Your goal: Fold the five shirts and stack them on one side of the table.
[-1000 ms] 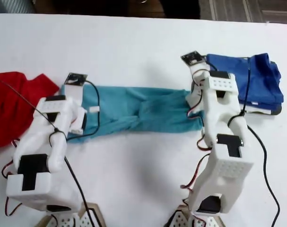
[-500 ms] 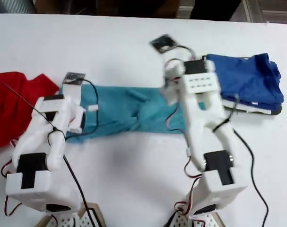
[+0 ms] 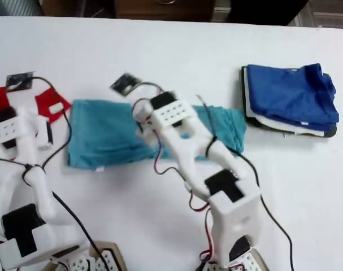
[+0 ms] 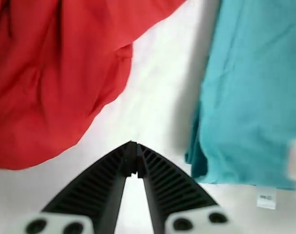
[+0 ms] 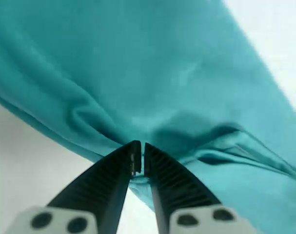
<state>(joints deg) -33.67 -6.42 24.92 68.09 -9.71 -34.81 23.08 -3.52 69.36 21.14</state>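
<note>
Approx. past halfway, judging by the layout.

Done: pile of folded shirts [image 3: 290, 96] at the far right of the table [image 3: 160, 45]. Blue on top, white under it, dark layer at the bottom. Looks like 3 folded, tho exact count hard to tell.

In progress: teal shirt [image 3: 100, 135] mid-table, lying lengthwise as a long band, bunched & creased near the middle. Right gripper [image 5: 138, 158] pressed together, moving above the teal cloth with nothing held at the tips; arm lying across the shirt's middle in the high view. Prob. a fold under way, w/ one half meant to go over the other half, but only a guess.

Left gripper [image 4: 134, 163] pressed together, nothing btwn the tips. Over bare table in the gap btwn teal shirt and red shirt [image 4: 50, 73], touching neither.

Left to do:
- Finish the teal fold, flatten it, carry it to the pile.
- Then the red shirt, crumpled & unfolded at the table's left edge: needs spreading, folding, stacking.

So approx. 2 of 5 outstanding, if the pile does hold 3.
</note>
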